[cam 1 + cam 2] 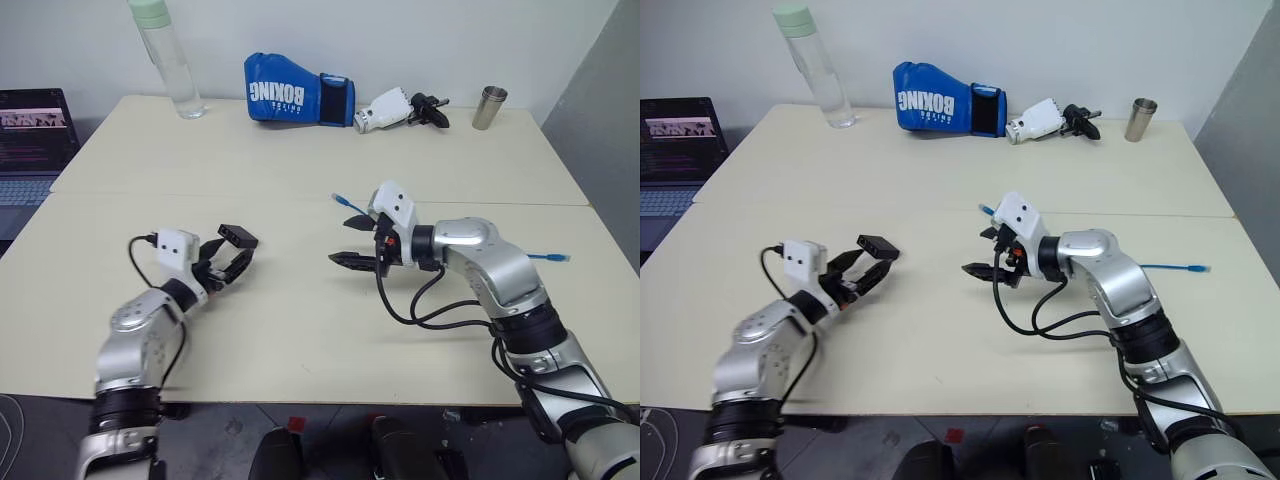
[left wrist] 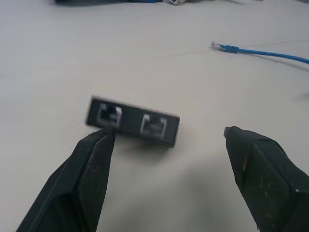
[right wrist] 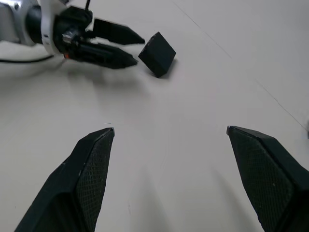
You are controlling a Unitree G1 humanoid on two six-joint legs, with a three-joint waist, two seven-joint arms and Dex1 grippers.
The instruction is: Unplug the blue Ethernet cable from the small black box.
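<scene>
The thin light-blue Ethernet cable [image 1: 350,205] lies loose on the pale worktop [image 1: 300,320], its clear plug free, running behind the right arm to a second plug end [image 1: 556,258]; it looks limp, light and best taken at the plug. The small flat matte-black plastic box [image 2: 133,122] sits just off the left gripper [image 1: 232,262], both ports empty; likely light, rigid, apt to slide; best held by its side edges. Left gripper wide open, holding nothing; right gripper [image 1: 352,258] open, empty. Count: one cable, one box, two grippers.
</scene>
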